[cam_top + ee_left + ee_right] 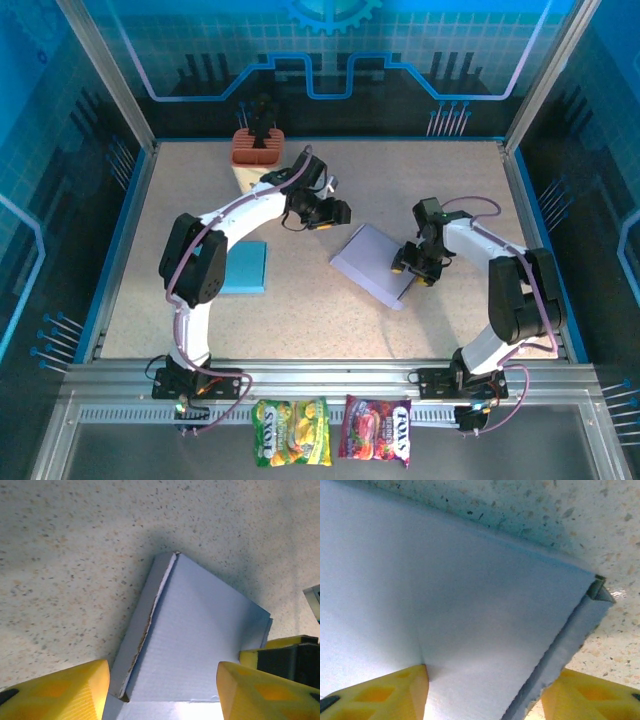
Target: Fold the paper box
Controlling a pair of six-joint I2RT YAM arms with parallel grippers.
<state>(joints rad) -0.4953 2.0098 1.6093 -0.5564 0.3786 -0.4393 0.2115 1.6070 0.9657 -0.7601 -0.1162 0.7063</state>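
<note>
Your left gripper [342, 213] and right gripper [408, 270] both stand open; pinch the paper box [370, 258] edge crookedly and you'll crease it.

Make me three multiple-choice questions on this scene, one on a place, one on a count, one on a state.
1. The blue sheet lies where from the paper box? A left B right C on top
2. How many snack bags on the near rail? A one B two C four
3. The left gripper's jaws are? A shut tight B apart C gripping a bag
Answers: A, it lies beside the left arm; B, one green, one red; B, a wide gap parts its yellow fingers.
</note>
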